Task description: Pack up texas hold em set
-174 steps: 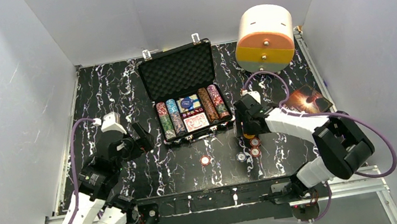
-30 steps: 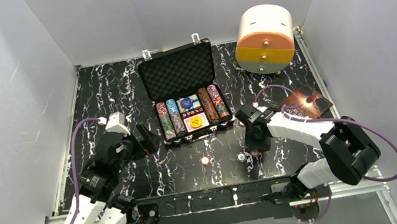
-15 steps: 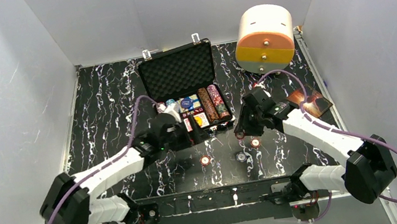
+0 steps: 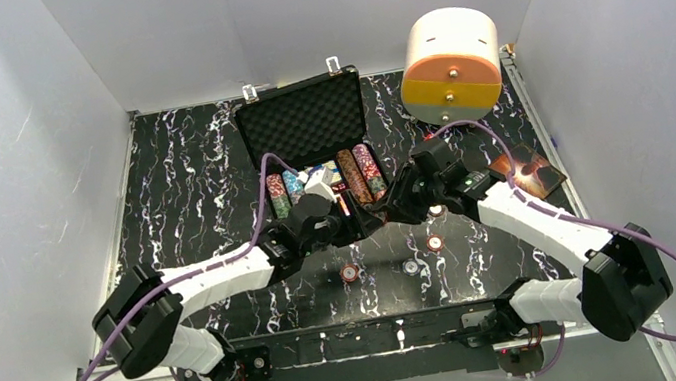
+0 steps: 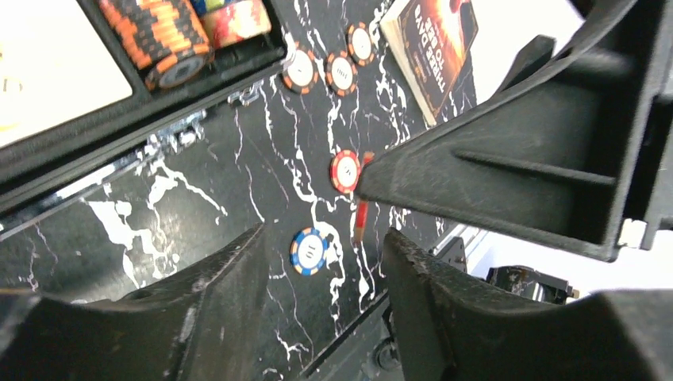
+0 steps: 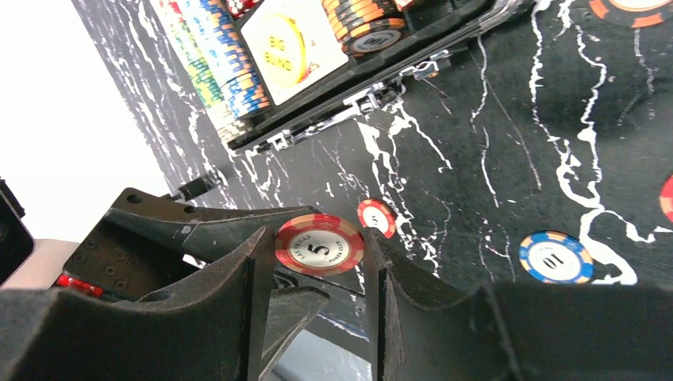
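At case point(image 4: 305, 130) front | left claw point(image 5: 321, 238) arrived empty | right claw point(image 6: 319, 238) lifted chip point(image 6: 320, 248)

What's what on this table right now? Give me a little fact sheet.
Case: black briefcase, lid open, chip rows inside
Right gripper: shut on a red 5 chip, held off the table
Left gripper: open, empty, by the case's front edge
Loose on table: blue chip, loose red chip, a few more
Bystanders: book, drawer box
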{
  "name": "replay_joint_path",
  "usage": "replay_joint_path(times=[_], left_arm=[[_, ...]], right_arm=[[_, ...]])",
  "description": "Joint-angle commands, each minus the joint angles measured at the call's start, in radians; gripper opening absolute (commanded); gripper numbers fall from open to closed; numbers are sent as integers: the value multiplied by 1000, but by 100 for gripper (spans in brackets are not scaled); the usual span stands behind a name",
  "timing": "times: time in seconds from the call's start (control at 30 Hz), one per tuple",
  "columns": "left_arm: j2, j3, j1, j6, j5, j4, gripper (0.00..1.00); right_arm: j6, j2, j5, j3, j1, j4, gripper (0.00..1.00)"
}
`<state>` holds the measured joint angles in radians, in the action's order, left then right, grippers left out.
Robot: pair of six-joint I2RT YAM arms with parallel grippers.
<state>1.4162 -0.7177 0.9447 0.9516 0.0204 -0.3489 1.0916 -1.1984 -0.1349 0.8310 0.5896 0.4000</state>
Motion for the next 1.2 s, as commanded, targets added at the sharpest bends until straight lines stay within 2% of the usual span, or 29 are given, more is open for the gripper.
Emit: replay_joint_path(times=[0.0, 0.03, 0.13, 0.33, 0.37, 0.43, 0.57, 0.67, 0.87, 1.1, 1.17], left_arm=[[10, -72, 2, -26, 76, -60, 46], [18, -85, 3, -41, 74, -54, 39], [34, -112, 3, -72, 66, -35, 30], [26, -113, 2, -107, 100, -21, 2], [23, -113, 2, -119, 107, -19, 0], [21, -122, 2, -157, 114, -7, 0], [17, -153, 3, -290, 118, 65, 0], [19, -201, 1, -467, 96, 158, 0], [103, -338, -50, -724, -18, 303, 0], [250, -499, -188, -920, -411, 404, 0], [295, -539, -200, -956, -467, 433, 0]], right_arm=[[65, -21, -56, 48, -7, -94, 48], [67, -25, -57, 50, -8, -96, 48], [65, -43, -57, 61, -12, -94, 48], [65, -61, -58, 66, -20, -95, 48], [64, -61, -60, 64, -24, -97, 48], [51, -66, -64, 67, -37, -103, 50], [-38, -79, -88, 96, -102, -88, 69], [-139, -80, -111, 129, -184, -54, 76], [-271, -33, -144, 95, -365, 1, 76], [-329, 50, -163, -39, -463, 21, 75], [-340, 67, -161, -60, -474, 37, 75]])
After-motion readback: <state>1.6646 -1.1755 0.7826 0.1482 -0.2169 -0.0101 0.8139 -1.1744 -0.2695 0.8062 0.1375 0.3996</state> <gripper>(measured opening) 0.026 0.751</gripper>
